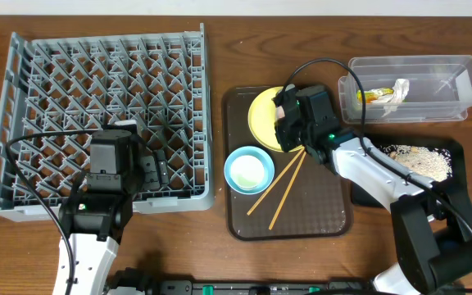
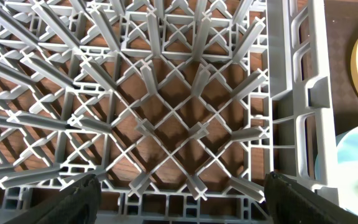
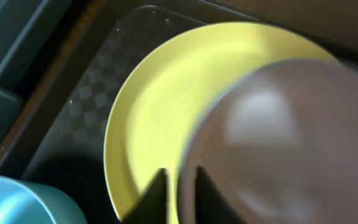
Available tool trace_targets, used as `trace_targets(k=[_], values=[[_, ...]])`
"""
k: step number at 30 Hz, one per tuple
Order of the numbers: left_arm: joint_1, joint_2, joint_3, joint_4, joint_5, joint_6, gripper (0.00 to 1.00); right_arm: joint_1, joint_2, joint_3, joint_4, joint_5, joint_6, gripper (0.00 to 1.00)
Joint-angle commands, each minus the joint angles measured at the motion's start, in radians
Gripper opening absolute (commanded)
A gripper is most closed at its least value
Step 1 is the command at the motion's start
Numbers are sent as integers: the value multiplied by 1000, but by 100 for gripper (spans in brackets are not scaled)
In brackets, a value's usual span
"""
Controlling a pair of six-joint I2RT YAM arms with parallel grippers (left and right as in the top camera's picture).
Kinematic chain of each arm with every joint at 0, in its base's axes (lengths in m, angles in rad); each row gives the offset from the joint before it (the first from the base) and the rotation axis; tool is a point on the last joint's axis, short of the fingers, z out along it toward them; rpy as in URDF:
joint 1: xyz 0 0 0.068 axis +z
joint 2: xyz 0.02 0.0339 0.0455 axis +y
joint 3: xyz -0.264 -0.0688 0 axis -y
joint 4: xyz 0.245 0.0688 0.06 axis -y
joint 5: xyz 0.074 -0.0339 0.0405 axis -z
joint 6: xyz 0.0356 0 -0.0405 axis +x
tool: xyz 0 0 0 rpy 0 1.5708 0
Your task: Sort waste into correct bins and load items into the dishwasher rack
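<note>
My right gripper (image 1: 288,123) hangs over the yellow plate (image 1: 260,119) on the brown tray. In the right wrist view its fingers (image 3: 180,177) are shut on the rim of a round pale vessel (image 3: 291,137), blurred, seemingly a pink bowl, above the plate (image 3: 160,99). The light blue bowl (image 1: 248,170) and the chopsticks (image 1: 281,184) lie on the same tray. My left gripper (image 1: 158,168) is open and empty over the front right part of the grey dishwasher rack (image 1: 105,82), its pegs (image 2: 166,93) below the fingers (image 2: 185,199).
The brown serving tray (image 1: 310,213) is right of the rack. The clear tub (image 1: 457,90) at the back right holds the snack wrapper (image 1: 371,95) and white scrap (image 1: 397,92). The black tray (image 1: 457,147) holds rice leftovers (image 1: 420,160).
</note>
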State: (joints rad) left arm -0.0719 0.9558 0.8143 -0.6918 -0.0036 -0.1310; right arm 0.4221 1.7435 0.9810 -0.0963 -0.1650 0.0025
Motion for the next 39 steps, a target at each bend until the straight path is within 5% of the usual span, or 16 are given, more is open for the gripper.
trace_targets(k=[1, 12, 20, 39], values=[[5, 4, 14, 0, -5, -5, 86, 4, -35, 14, 3, -57, -10, 23], [5, 4, 14, 0, -5, -5, 86, 11, -220, 14, -184, -313, 71, 28], [5, 4, 14, 0, -5, -5, 86, 61, -200, 12, -382, -311, 71, 29], [5, 4, 14, 0, -5, -5, 86, 198, -138, 3, -409, -101, 109, 27]])
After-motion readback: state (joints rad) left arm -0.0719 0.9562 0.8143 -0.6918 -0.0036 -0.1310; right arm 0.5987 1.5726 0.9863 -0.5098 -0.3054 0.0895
